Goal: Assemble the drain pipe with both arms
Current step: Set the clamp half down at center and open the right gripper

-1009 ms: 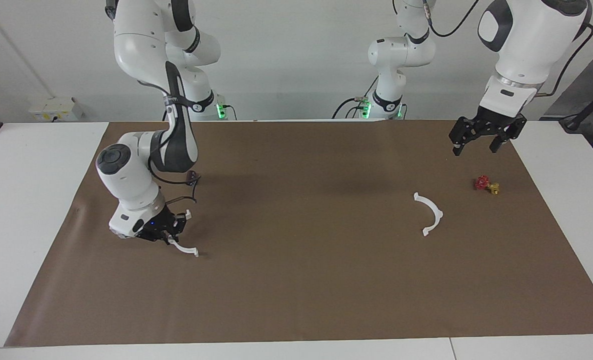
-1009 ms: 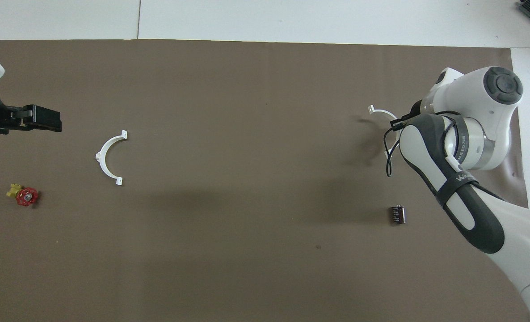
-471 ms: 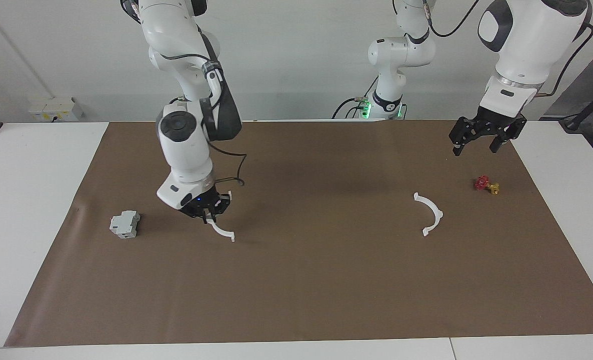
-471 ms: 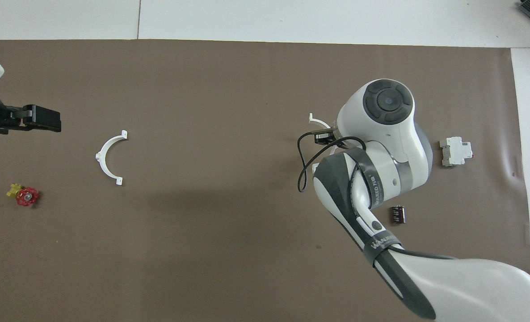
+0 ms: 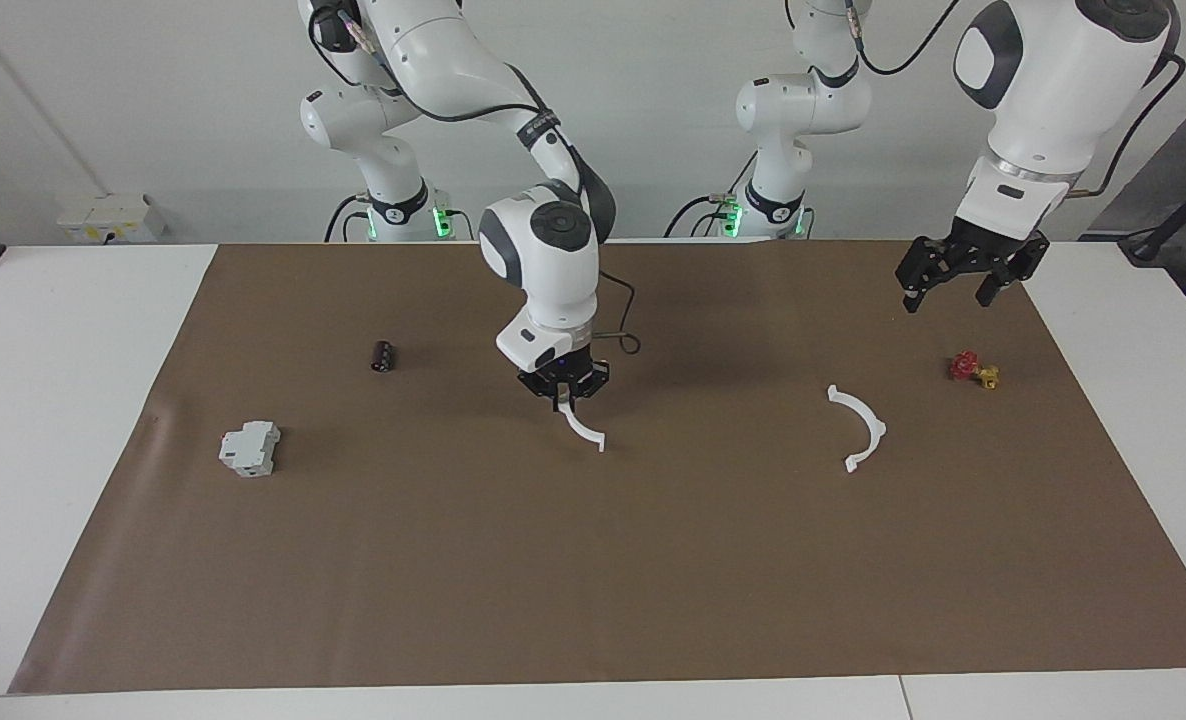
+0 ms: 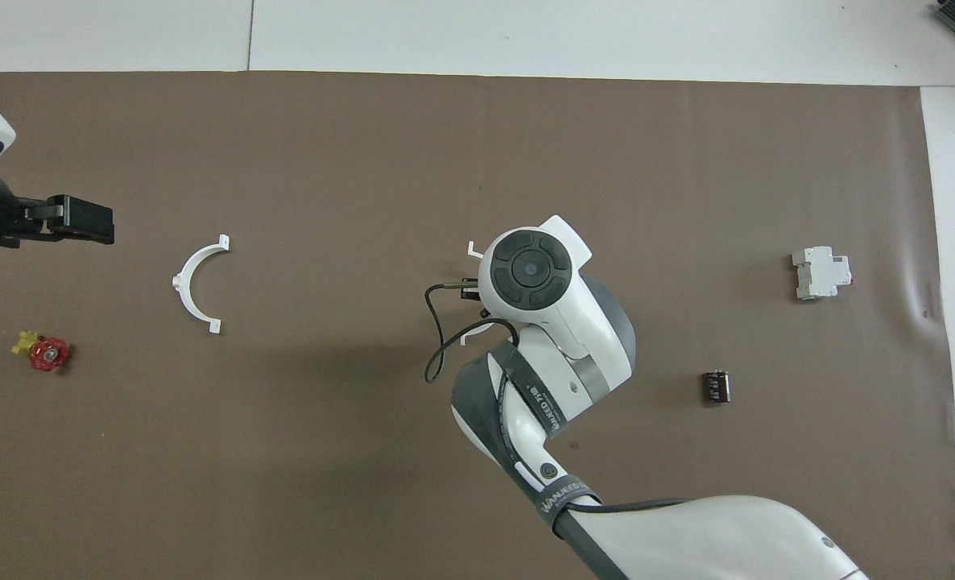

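The drain pipe is in two white half-ring pieces. One piece [image 5: 585, 428] hangs from my right gripper [image 5: 564, 397], which is shut on its middle, low over the middle of the brown mat. From overhead the right arm's wrist covers that gripper, and only the piece's two ends show. The other piece [image 5: 865, 425] [image 6: 196, 286] lies flat on the mat toward the left arm's end. My left gripper [image 5: 950, 291] [image 6: 97, 221] hangs open and holds nothing, in the air over the mat's edge at that end.
A small red-and-yellow valve [image 5: 973, 369] [image 6: 43, 352] lies on the mat below the left gripper. Toward the right arm's end sit a grey-white boxy block [image 5: 249, 447] [image 6: 820, 273] and a small dark cylinder [image 5: 382, 355] [image 6: 716, 386].
The right arm has swung from its end of the table to the middle, carrying its half-ring piece along and uncovering the block. The left arm has barely moved.
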`<state>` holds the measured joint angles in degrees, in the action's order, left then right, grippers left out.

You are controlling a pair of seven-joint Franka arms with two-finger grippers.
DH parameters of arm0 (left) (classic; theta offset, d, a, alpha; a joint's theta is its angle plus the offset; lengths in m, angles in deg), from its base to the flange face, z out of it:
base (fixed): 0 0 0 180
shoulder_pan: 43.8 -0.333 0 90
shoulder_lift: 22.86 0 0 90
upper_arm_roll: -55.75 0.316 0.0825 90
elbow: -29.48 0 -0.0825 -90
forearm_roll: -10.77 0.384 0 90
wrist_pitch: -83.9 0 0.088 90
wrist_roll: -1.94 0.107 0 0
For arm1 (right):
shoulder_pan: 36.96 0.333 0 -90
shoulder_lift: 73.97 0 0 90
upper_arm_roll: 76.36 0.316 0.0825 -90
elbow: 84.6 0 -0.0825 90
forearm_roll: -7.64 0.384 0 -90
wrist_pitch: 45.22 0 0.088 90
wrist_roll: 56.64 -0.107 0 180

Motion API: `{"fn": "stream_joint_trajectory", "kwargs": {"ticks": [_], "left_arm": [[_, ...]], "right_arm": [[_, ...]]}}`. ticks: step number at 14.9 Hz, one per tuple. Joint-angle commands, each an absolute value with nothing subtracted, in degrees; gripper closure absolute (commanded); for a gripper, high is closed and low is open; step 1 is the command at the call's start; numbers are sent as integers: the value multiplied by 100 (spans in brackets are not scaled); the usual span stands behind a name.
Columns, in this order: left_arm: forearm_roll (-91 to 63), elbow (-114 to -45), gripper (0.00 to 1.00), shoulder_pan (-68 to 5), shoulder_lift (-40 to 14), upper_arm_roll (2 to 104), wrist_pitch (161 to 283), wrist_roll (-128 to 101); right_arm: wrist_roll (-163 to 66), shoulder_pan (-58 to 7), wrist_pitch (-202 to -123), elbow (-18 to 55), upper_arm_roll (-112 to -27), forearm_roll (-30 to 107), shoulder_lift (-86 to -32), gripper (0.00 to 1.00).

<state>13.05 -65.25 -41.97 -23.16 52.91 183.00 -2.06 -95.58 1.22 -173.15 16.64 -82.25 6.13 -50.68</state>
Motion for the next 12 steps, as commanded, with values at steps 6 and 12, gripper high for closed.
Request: {"fn": "stream_joint_trajectory", "kwargs": {"ticks": [6,12], "left_arm": [[1218,-6729,0,-4204,-2532,5293,18286,-148],[1218,-6738,0,-4222,-2532,5293,18330,-148]], "right_arm": [[-9444,364,-17952,1990,-8251,395,-4883,100],[-9231,373,-18031,2095,-8251,394,-4883,100]]}}
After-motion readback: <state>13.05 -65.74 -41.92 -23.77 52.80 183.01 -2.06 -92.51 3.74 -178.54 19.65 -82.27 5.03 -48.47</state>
